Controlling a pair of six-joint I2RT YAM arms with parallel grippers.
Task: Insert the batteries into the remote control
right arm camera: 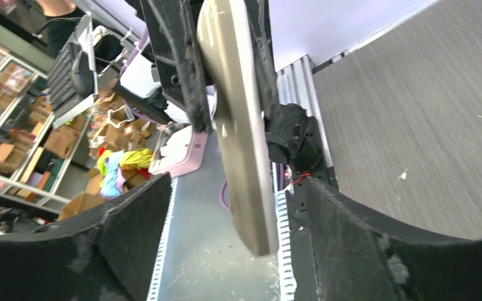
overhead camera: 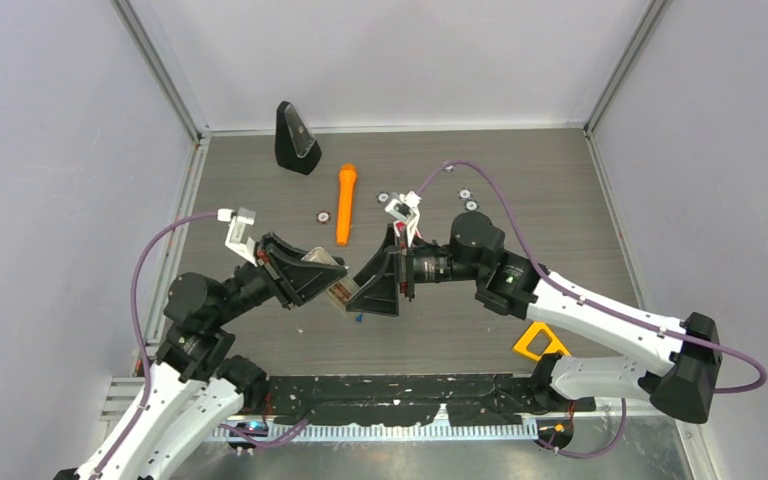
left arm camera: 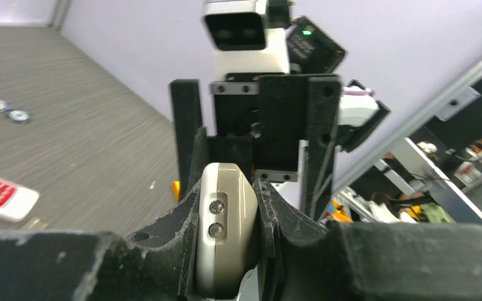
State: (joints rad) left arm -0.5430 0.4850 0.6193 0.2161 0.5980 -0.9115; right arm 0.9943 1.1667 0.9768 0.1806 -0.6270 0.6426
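- Remote control point(left arm camera: 226, 232) sits clamped in the left end effector point(left arm camera: 229, 185), held above the table point(overhead camera: 520, 190), long axis pointing at the right arm.
- Right end effector point(right arm camera: 235, 194) is released, fingers wide either side of the remote's free end, apart from it.
- Tiny blue speck, probably a battery point(overhead camera: 358, 318), lies on the table just below both.

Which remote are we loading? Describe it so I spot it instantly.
Look just above the middle of the grey table. There the left gripper clamps a beige remote, holding it off the surface. Unlike the white remote with red buttons lying flat on the table, it is plain beige with two small bulbs at its end.
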